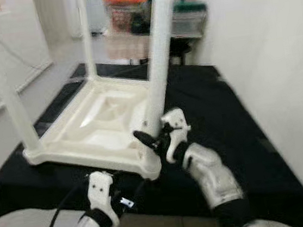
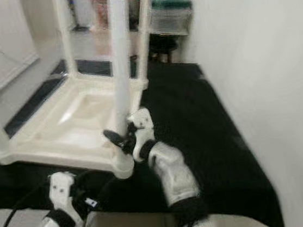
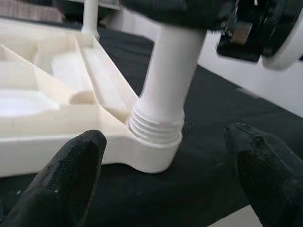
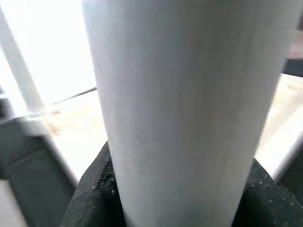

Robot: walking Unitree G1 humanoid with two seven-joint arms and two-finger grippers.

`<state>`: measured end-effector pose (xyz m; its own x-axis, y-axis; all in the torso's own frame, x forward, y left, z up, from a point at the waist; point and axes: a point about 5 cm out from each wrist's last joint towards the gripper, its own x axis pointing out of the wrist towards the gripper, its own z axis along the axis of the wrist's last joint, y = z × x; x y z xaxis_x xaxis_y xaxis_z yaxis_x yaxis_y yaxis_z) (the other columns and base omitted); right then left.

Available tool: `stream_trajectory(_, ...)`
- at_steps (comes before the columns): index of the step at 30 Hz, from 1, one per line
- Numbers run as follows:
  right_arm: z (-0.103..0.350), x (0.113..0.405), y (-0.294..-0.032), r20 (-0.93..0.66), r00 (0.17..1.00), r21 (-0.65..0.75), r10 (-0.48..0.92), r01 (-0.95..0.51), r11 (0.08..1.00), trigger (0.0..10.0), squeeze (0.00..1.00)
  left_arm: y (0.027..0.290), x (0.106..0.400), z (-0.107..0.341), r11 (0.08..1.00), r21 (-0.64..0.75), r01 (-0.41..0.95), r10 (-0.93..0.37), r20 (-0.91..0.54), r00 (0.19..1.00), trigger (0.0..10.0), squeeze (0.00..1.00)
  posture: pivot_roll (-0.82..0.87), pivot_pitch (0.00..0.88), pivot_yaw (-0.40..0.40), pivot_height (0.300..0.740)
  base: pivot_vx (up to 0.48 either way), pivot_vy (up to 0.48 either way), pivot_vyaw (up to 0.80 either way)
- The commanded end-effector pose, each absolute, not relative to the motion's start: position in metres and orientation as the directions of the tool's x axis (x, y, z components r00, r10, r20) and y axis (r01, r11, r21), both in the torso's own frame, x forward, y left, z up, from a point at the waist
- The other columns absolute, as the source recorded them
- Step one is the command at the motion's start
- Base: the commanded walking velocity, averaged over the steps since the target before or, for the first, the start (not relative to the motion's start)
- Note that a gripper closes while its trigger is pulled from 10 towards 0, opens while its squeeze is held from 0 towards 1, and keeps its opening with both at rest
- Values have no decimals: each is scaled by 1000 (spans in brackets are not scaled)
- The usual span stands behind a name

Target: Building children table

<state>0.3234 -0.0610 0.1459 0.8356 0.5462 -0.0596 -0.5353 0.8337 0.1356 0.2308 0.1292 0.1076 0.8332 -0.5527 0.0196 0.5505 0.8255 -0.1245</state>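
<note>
While the white children's table (image 1: 95, 125) lies upside down on the black-covered surface (image 1: 217, 111) with its legs pointing up, the right gripper (image 1: 153, 138) has its fingers clamped around the near leg (image 1: 159, 63) just above where it screws into the corner socket (image 3: 154, 146). Below that corner, the left gripper (image 3: 165, 175) hovers with its fingers (image 3: 71, 175) spread wide and holding nothing. Storage boxes (image 1: 184, 16) stand beyond the surface.
</note>
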Motion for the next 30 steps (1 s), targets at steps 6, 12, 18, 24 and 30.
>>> stream_trajectory(6, 114, 330, -68, -207, 849, 197, 486, -450, 871, 0, 0, 126, 231, 106, 810, -109, 577, -580, 0, 814, 10000, 0, 85, 0, -126, 740, 0, 0, 0)
stream_trajectory(12, 109, 316, -58, -271, 860, 174, 432, -398, 901, 10000, 0, 128, 232, 105, 821, -108, 560, -563, 5, 826, 10000, 0, 78, 0, -121, 740, 0, 0, 0)
stream_trajectory(18, 122, 320, -60, -198, 835, 222, 514, -472, 853, 10000, 1000, 128, 232, 105, 814, -109, 570, -573, 2, 819, 10000, 0, 71, 0, -109, 740, 0, 0, 0)
stream_trajectory(24, 147, 325, -53, -38, 509, 135, 860, -850, 509, 10000, 0, 128, 234, 107, 812, -84, 578, -579, 15, 815, 10000, 0, 75, 0, -105, 740, 0, 0, 0)
stream_trajectory(30, 155, 333, -57, -37, 360, 105, 932, -926, 362, 10000, 0, 127, 233, 108, 814, -58, 578, -577, 37, 816, 10000, 0, 89, 0, -116, 740, 0, 0, 0)
